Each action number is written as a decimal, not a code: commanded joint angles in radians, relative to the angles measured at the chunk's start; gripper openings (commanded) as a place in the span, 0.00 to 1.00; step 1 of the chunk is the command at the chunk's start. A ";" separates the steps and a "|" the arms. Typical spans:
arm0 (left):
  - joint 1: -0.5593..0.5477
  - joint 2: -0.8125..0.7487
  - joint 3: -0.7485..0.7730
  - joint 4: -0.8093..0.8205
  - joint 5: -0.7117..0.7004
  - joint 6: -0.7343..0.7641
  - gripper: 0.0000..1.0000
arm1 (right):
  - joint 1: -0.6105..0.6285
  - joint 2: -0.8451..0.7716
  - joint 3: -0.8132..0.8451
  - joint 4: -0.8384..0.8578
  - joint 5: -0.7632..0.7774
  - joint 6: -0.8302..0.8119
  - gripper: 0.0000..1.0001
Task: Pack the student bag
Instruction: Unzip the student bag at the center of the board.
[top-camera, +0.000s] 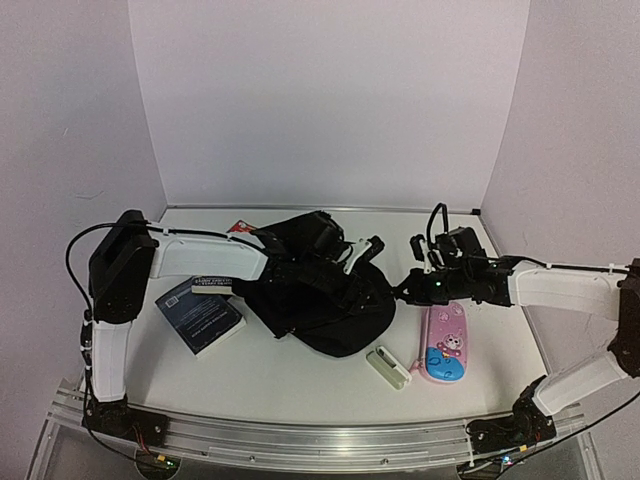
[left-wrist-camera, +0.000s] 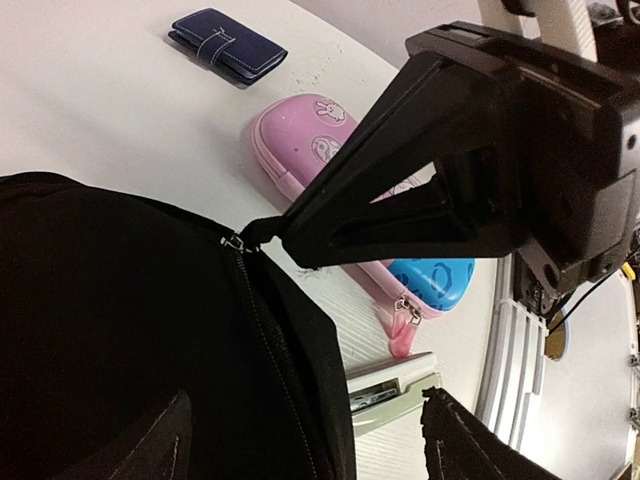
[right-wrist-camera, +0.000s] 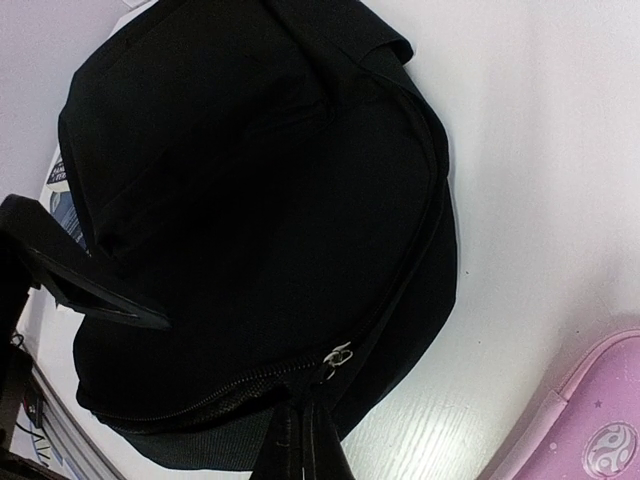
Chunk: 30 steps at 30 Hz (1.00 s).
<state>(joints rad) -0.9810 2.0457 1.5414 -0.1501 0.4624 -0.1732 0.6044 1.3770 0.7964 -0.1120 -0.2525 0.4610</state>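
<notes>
The black student bag (top-camera: 318, 295) lies in the middle of the table, and its zipper line (right-wrist-camera: 250, 385) runs along its near right edge. My right gripper (top-camera: 402, 292) is shut on the zipper pull (right-wrist-camera: 336, 358) at that edge; in its own view the closed fingers (right-wrist-camera: 305, 440) rise from the bottom. The left wrist view shows the same grip (left-wrist-camera: 256, 232) at the slider (left-wrist-camera: 232, 242). My left gripper (top-camera: 360, 252) hangs open over the bag's top right, its fingers (left-wrist-camera: 150, 445) apart with nothing between them.
A pink and blue pencil case (top-camera: 443, 345) lies just right of the bag, under the right arm. A small white and green box (top-camera: 388, 367) sits in front. A dark blue book (top-camera: 200, 315) lies left of the bag. A navy wallet (left-wrist-camera: 228, 45) lies beyond the case.
</notes>
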 joint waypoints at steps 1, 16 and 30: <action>-0.006 0.042 0.080 -0.027 -0.039 0.002 0.73 | -0.002 -0.044 -0.010 0.047 0.004 -0.002 0.00; -0.015 0.114 0.144 -0.029 -0.018 -0.015 0.47 | -0.003 -0.049 -0.011 0.047 0.016 -0.008 0.00; -0.022 -0.020 -0.029 0.088 -0.047 -0.007 0.00 | -0.002 0.034 0.023 0.026 0.310 0.091 0.00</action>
<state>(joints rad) -1.0008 2.1376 1.5792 -0.1234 0.4330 -0.1914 0.6048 1.3686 0.7886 -0.1093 -0.1146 0.4900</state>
